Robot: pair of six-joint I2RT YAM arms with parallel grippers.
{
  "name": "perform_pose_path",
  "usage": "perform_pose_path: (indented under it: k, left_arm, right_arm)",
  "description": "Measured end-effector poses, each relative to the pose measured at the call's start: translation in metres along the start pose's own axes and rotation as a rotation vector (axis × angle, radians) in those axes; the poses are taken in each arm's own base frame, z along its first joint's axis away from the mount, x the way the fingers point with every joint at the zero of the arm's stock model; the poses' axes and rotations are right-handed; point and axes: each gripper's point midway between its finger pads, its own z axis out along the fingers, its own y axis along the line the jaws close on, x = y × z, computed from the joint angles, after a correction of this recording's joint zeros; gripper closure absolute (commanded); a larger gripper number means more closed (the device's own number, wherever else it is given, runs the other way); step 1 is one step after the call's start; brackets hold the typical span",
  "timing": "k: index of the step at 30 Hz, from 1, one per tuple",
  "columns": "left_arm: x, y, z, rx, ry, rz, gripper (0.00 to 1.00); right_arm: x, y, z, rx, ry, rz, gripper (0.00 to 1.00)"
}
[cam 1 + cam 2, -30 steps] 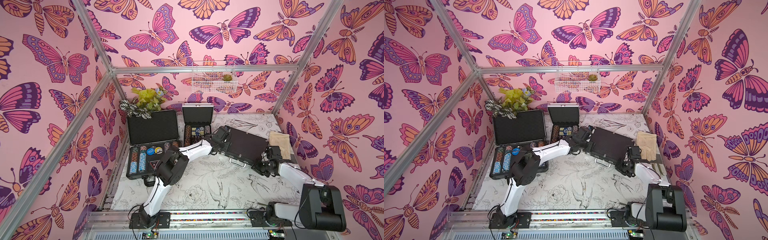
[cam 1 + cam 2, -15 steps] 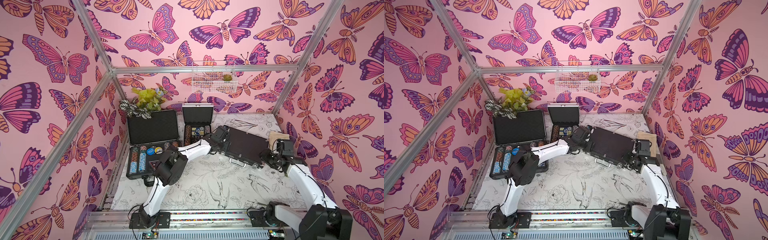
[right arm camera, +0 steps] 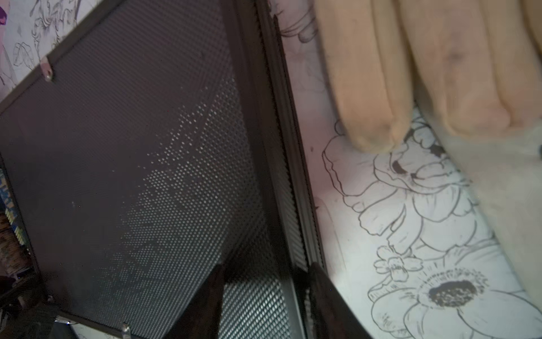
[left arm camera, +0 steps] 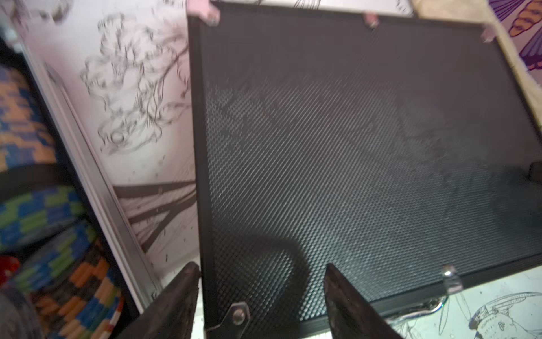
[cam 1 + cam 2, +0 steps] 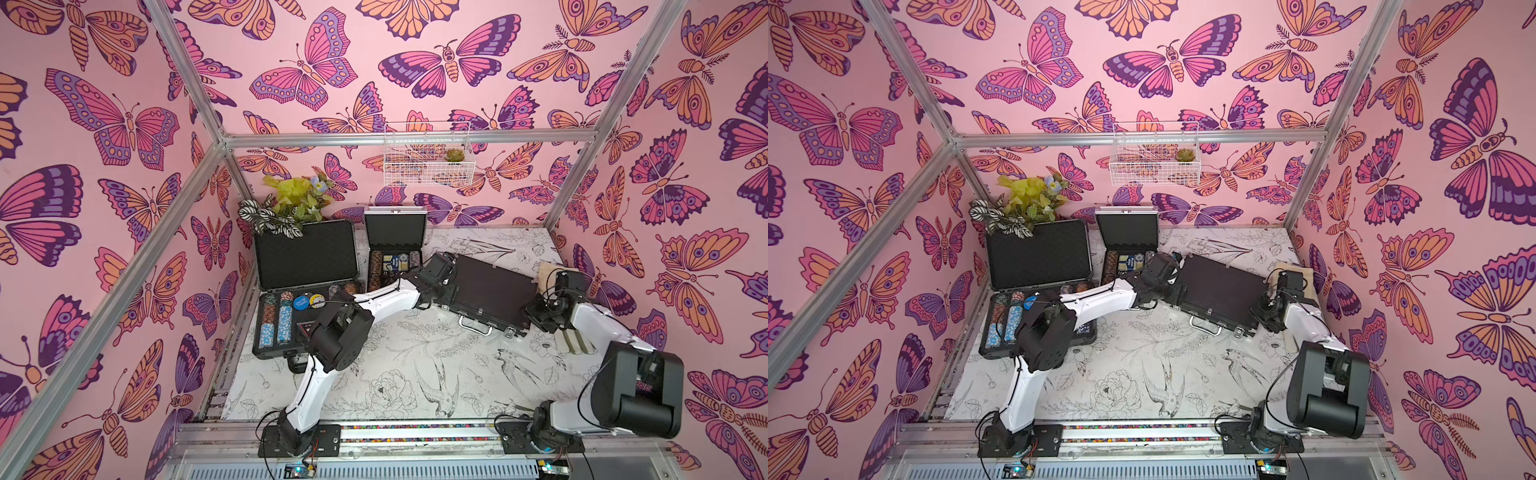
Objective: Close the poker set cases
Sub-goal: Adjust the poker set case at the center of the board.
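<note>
Two pairs of fingers (image 4: 176,302) are seen spread, with nothing pinched. The left gripper (image 4: 259,265) is set astride the left edge of the black case (image 5: 490,291), the right gripper (image 3: 267,265) astride its right edge. That case lies flat on the table (image 5: 415,374), lid down. The lid should be pressed evenly at both ends until seated. At the back left, the grey case (image 5: 303,257) and silver case (image 5: 395,232) stand open.
</note>
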Motion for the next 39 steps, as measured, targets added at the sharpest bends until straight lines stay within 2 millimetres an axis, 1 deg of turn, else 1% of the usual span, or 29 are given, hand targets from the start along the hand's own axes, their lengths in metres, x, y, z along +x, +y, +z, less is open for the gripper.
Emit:
perform_pose_path:
  k: [6, 12, 16, 23, 26, 29, 31, 33, 37, 39]
  left_arm:
    - [0.002, 0.000, 0.000, 0.018, 0.007, -0.020, 0.33]
    - [0.003, 0.000, -0.001, 0.024, 0.014, -0.027, 0.33]
    - [0.003, 0.002, -0.002, 0.020, 0.015, -0.036, 0.33]
    - [0.008, 0.007, -0.008, 0.002, 0.027, -0.060, 0.33]
    - [0.010, 0.008, -0.011, -0.003, 0.036, -0.069, 0.33]
    - [0.011, 0.008, -0.011, -0.005, 0.037, -0.072, 0.33]
    - [0.011, 0.008, -0.012, -0.005, 0.037, -0.073, 0.33]
    - [0.011, 0.008, -0.012, -0.005, 0.037, -0.074, 0.34]
    - [0.012, 0.006, -0.012, -0.002, 0.039, -0.070, 0.33]
    - [0.013, 0.004, -0.012, 0.001, 0.040, -0.068, 0.33]
  right_arm:
    - [-0.019, 0.007, 0.008, -0.017, 0.005, -0.015, 0.58]
    - [-0.044, 0.022, 0.022, -0.024, 0.000, -0.042, 0.58]
    - [-0.055, 0.034, 0.030, -0.027, 0.004, -0.066, 0.57]
    - [-0.068, 0.058, 0.044, -0.051, 0.005, -0.118, 0.56]
    - [-0.072, 0.066, 0.047, -0.054, 0.006, -0.133, 0.52]
    - [-0.071, 0.068, 0.047, -0.037, -0.002, -0.141, 0.47]
    - [-0.070, 0.069, 0.040, -0.028, -0.014, -0.141, 0.45]
    - [-0.066, 0.069, 0.026, -0.027, -0.038, -0.131, 0.43]
    - [-0.053, 0.080, -0.022, -0.086, -0.122, -0.111, 0.40]
    - [-0.048, 0.083, -0.038, -0.123, -0.164, -0.088, 0.37]
